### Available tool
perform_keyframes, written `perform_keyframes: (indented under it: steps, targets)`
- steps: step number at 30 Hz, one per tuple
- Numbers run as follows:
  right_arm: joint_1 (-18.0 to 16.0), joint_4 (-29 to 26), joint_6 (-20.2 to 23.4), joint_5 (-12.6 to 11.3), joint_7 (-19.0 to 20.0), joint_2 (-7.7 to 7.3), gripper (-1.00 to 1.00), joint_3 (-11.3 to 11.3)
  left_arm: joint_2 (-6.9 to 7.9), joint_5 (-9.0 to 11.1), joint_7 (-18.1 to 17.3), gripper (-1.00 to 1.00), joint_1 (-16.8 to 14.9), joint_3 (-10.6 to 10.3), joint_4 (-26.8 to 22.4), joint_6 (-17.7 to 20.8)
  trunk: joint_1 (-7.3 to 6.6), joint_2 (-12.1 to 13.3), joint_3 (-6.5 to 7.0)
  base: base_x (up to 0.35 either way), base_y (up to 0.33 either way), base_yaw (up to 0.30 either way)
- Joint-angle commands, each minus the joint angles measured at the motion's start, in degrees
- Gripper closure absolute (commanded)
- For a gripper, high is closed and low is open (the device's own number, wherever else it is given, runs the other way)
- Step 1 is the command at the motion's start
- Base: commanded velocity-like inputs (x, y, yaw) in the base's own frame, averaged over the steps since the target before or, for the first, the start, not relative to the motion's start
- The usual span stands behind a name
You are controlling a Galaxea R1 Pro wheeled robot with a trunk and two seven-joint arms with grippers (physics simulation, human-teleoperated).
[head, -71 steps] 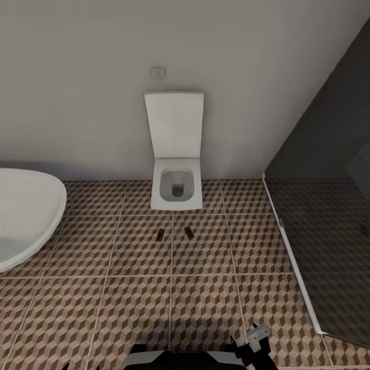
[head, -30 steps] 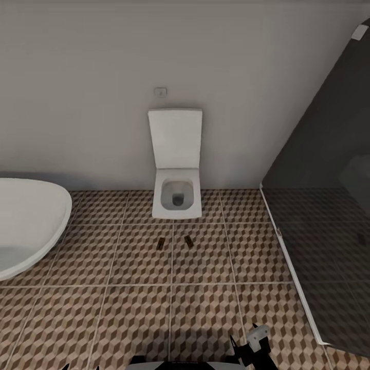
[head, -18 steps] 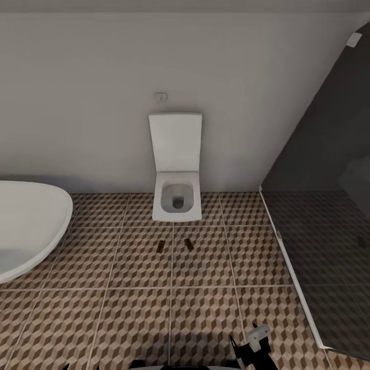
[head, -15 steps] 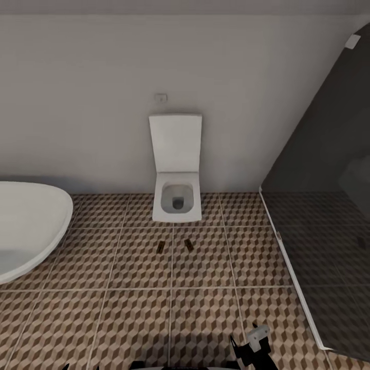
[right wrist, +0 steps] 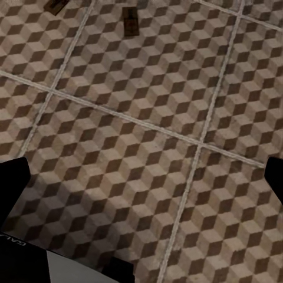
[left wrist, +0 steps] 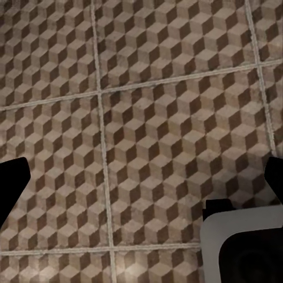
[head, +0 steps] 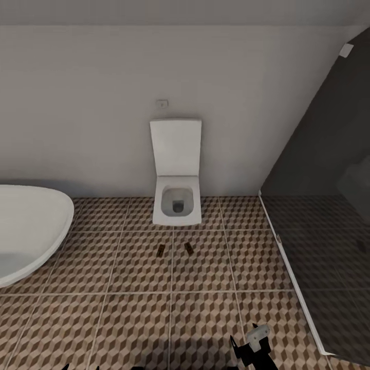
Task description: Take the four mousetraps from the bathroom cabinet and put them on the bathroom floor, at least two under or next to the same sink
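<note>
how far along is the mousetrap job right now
Done: two mousetraps lie on the bathroom floor, in front of the toilet. In hand: nothing; the left gripper and right gripper are both open over bare tile. Left: two more traps, plus getting at least two beside the sink.

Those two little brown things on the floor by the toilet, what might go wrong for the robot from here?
Two mousetraps lie on the tiled floor before the toilet, with no sink in sight, so they may not count as beside one. They are tiny and blend into the pattern, so the robot might roll over them. Both claws look open and empty, so more fetching seems likely.
</note>
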Motion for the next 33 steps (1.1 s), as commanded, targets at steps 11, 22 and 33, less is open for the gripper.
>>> perform_keyframes:
  steps: [11,22,33]
  targets:
    - [0.0,0.0,-0.1,-0.3,-0.3,-0.01,-1.00,0.5,-0.03,0.1,0.3,-1.00,-0.1,-0.5,0.2,-0.3,0.03,-0.1,0.96,0.000,0.000,0.000]
    - [0.0,0.0,-0.1,-0.3,-0.3,0.32,-1.00,0.5,-0.02,0.1,0.3,-1.00,-0.1,-0.5,0.2,-0.3,0.03,-0.1,1.98,0.000,0.000,0.000]
    - [0.0,0.0,-0.1,-0.3,-0.3,0.35,-1.00,0.5,-0.02,0.1,0.3,-1.00,-0.1,-0.5,0.2,-0.3,0.03,-0.1,3.01,0.000,0.000,0.000]
